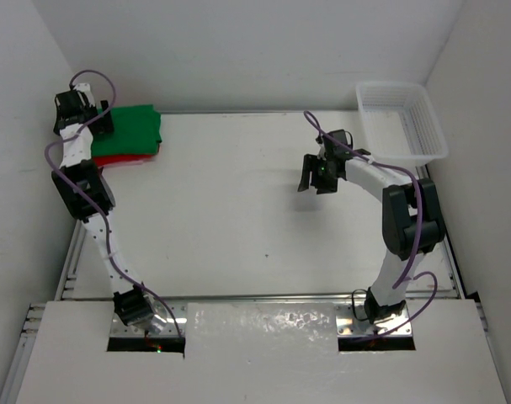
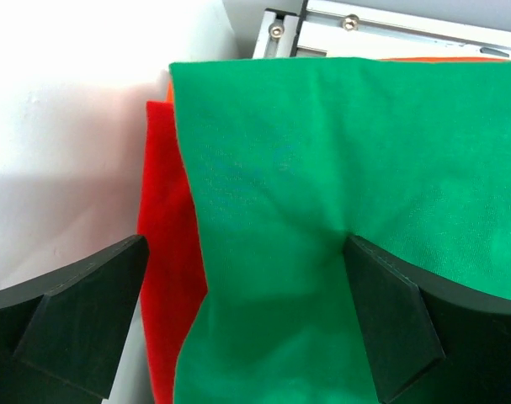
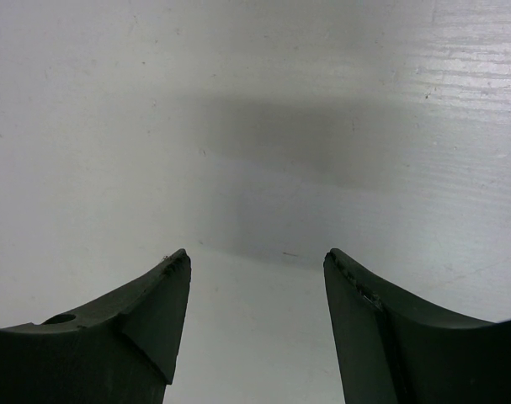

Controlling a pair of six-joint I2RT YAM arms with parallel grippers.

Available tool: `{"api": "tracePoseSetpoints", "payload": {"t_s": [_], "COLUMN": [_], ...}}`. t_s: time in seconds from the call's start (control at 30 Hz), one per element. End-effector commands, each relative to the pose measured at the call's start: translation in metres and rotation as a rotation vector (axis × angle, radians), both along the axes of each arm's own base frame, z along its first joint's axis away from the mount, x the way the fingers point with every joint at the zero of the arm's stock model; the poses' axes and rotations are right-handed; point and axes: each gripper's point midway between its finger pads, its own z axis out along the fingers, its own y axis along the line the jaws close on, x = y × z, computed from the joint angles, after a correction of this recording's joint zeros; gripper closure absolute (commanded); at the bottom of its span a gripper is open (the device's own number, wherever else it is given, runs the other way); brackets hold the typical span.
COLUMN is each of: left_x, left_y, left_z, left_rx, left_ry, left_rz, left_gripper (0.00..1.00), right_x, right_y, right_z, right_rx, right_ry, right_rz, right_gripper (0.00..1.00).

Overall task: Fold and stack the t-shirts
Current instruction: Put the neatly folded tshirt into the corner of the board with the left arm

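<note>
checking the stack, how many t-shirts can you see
3, piled at the far left: green cloth t-shirt on top, red cloth t-shirt under it, bright orange cloth t-shirt showing only an edge. Others may be hidden beneath.

Place: a robot test cell of laboratory type is indicated.
Enclosure: plain white walls [image 1: 238, 50] are seen behind and to either side of both pincers.
Work surface: a bare white table [image 1: 238, 227] is laid beneath the right pincer [image 1: 316, 183].
Frame: a screwed aluminium rail [image 2: 381, 29] is seen just beyond the left pincer [image 2: 247, 286].
Mounting: the arm bases [image 1: 137, 310] are bolted well behind the pincers, at the table's near edge.
Cabling: purple cables [image 1: 421, 236] are routed along the arms behind each pincer.
</note>
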Motion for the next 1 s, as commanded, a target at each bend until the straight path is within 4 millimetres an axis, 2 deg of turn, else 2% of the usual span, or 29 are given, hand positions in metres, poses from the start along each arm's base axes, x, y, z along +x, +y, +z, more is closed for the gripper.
{"api": "tracePoseSetpoints", "payload": {"t_s": [0.0,0.1,0.13,0.3,0.37,0.43,0.6,0.73,0.8,0.87,0.93,0.97], "left_x": [-0.004,-0.012,-0.016,-0.023,-0.027,-0.026,-0.015,-0.006,-0.006,-0.015,-0.022,-0.023], "left_y": [0.019,0.03,0.034,0.031,0.036,0.039,0.027,0.034,0.044,0.063,0.07,0.071], "left_z": [0.084,0.099,0.11,0.14,0.143,0.138,0.106,0.082,0.067,0.062,0.062,0.073], "left_rx": [0.065,0.041,0.022,0.037,0.073,0.089,0.044,0.049,0.064,0.132,0.169,0.187], "left_ry": [-0.156,-0.197,-0.225,-0.264,-0.26,-0.25,-0.228,-0.199,-0.168,-0.139,-0.124,-0.142], "left_rz": [0.105,0.16,0.178,0.161,0.173,0.179,0.096,0.095,0.131,0.226,0.264,0.266], "left_gripper": [0.0,0.0,0.0,0.0,0.0,0.0,0.0,0.0,0.01,0.01,0.01,0.01], "right_x": [0.013,0.013,0.011,0.009,0.008,0.008,0.011,0.017,0.02,0.022,0.024,0.025], "right_y": [0.008,0.008,0.007,0.005,0.005,0.005,0.005,0.005,0.006,0.005,0.008,0.008], "right_z": [0.019,0.022,0.022,0.027,0.029,0.03,0.036,0.043,0.048,0.05,0.053,0.054], "right_rx": [0.026,0.028,0.025,0.016,0.016,0.012,0.006,0.003,0.002,-0.001,0.004,0.006], "right_ry": [-0.057,-0.065,-0.061,-0.076,-0.074,-0.071,-0.068,-0.072,-0.073,-0.073,-0.079,-0.081], "right_rz": [0.017,0.017,0.018,0.026,0.028,0.03,0.028,0.019,0.02,0.017,0.017,0.015], "right_gripper": [0.37,0.37,0.37,0.37,0.37,0.37,0.37,0.37,0.37,0.37,0.37,0.37]}}
